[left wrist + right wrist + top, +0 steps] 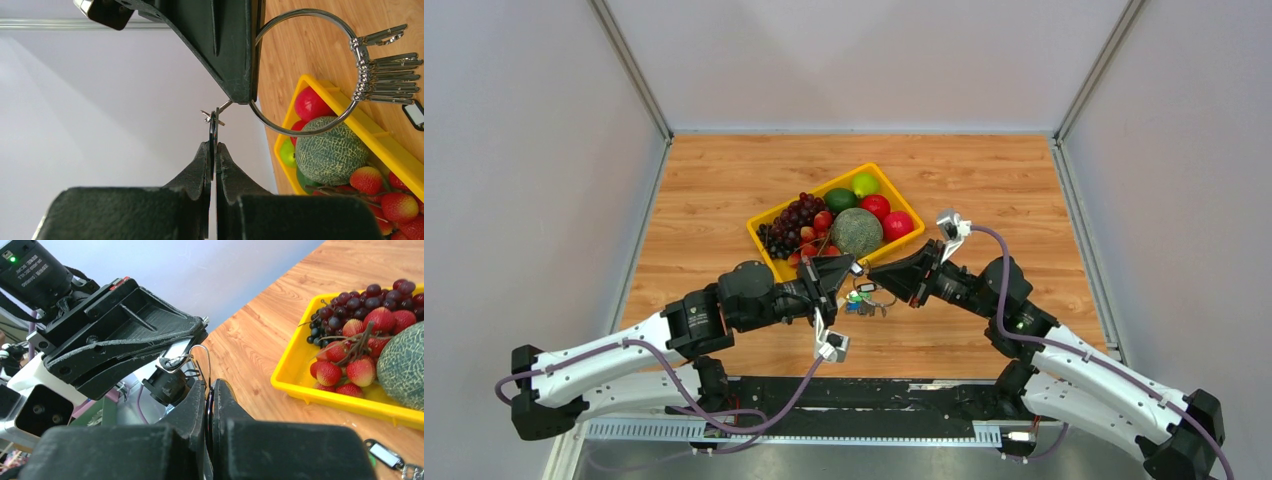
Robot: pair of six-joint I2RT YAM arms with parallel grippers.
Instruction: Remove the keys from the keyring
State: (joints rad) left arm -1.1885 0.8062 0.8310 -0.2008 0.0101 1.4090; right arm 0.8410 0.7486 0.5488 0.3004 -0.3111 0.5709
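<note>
The left claw (pixel 214 150) and the right claw (pixel 209 387) are both pressing shut above the worktop (pixel 724 190). The right is pinching the keyring (pixel 307 11). The left is gripping a thin flat piece (pixel 212 125), possibly a key seen edge-on. The keys (pixel 390 75) are hanging bunched opposite. A skewed pull is risking the wire slipping free and dropping.

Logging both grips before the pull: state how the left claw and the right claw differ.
The left claw pinches a thin dark piece clipped to the keyring; the right claw pinches the keyring's wire itself. The left claw reaches in from the left, the right claw from the right. Both are shut, by the yellow tray.
</note>
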